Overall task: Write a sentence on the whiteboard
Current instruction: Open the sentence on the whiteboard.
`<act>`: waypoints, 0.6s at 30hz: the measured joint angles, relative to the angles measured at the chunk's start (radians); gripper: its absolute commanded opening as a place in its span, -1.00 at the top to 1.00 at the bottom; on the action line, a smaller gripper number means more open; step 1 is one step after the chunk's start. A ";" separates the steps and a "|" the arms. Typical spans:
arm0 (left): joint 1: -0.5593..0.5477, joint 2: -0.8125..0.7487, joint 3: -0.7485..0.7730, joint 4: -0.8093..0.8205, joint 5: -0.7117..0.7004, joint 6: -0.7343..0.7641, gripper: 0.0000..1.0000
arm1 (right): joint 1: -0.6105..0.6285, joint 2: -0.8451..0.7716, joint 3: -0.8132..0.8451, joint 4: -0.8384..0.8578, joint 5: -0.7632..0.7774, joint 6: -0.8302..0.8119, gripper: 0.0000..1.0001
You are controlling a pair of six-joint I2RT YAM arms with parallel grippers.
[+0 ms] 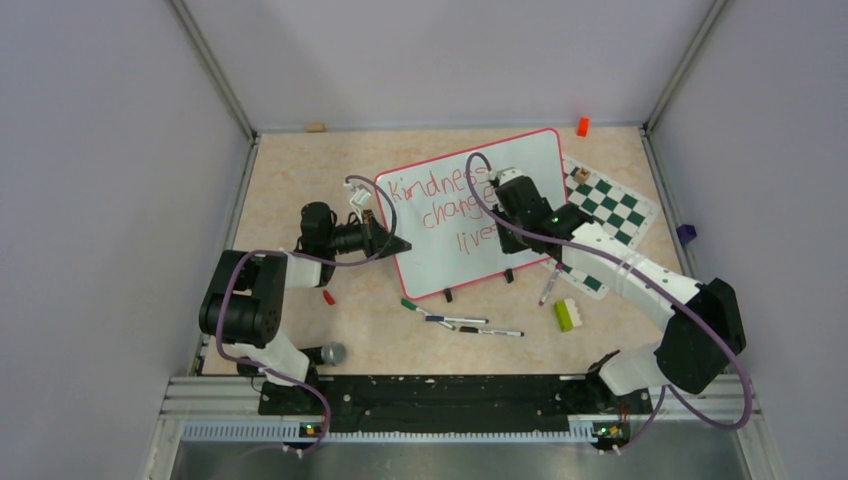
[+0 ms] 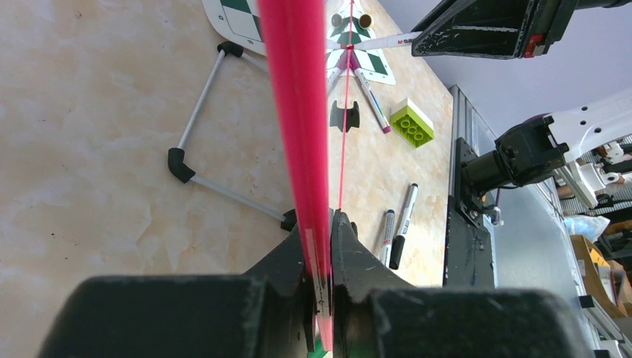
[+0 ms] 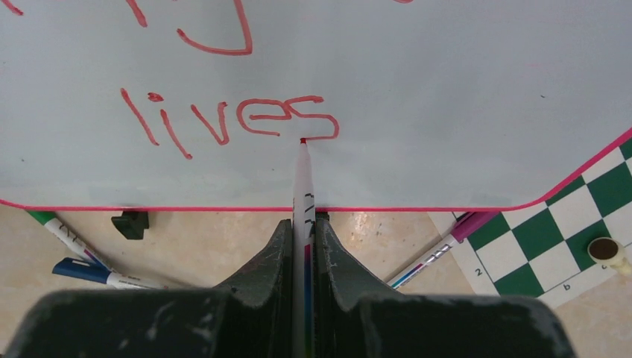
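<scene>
Inside a booth of pale lilac walls, two robot arms work over a beige, marble-patterned surface (image 1: 300,180). The whiteboard (image 1: 440,262) sits near the middle of it, slightly toward the back, its near edge on two black clip feet (image 1: 450,294). The left claw (image 2: 322,231) is clamped narrow on the board's red-pink frame at its left side. The right claw (image 3: 303,224) grips a marker (image 3: 302,179) whose red tip touches the board just under the final "s" of the sentence (image 3: 223,123), red handwriting in three lines, the lowest reading "lives". A green-and-white chess mat (image 1: 615,205) lies partly under the board's right end. Loose pens (image 1: 470,322) and a green brick (image 1: 566,314) rest on the near part of the surface, and an orange block (image 1: 582,126) stands by the back wall.
</scene>
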 measured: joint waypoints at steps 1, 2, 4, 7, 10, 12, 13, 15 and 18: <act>0.000 0.000 0.000 0.000 0.000 0.000 1.00 | 0.000 0.000 0.000 0.002 -0.014 0.001 1.00; 0.000 0.000 0.000 0.000 0.000 0.000 1.00 | 0.000 0.000 0.000 0.005 -0.028 0.001 1.00; 0.000 0.000 0.000 0.001 0.000 -0.001 1.00 | 0.000 0.000 0.001 0.010 -0.052 0.001 1.00; 0.000 0.000 0.000 0.001 -0.001 -0.001 1.00 | 0.000 -0.002 0.001 0.012 -0.079 0.002 1.00; 0.000 0.000 0.000 0.001 -0.001 -0.001 1.00 | 0.000 -0.017 0.001 0.004 -0.089 0.002 1.00; 0.000 0.000 0.000 0.001 -0.001 -0.001 1.00 | 0.000 -0.034 0.002 -0.009 -0.088 0.002 1.00; 0.000 0.000 0.000 0.001 -0.001 -0.001 1.00 | 0.000 -0.045 0.002 -0.014 -0.086 0.001 1.00; 0.000 0.000 0.000 0.001 -0.001 -0.001 1.00 | 0.000 -0.066 0.003 -0.027 -0.073 0.001 1.00; 0.000 0.000 0.000 0.001 -0.001 -0.002 1.00 | -0.002 -0.087 0.003 -0.043 -0.037 0.002 1.00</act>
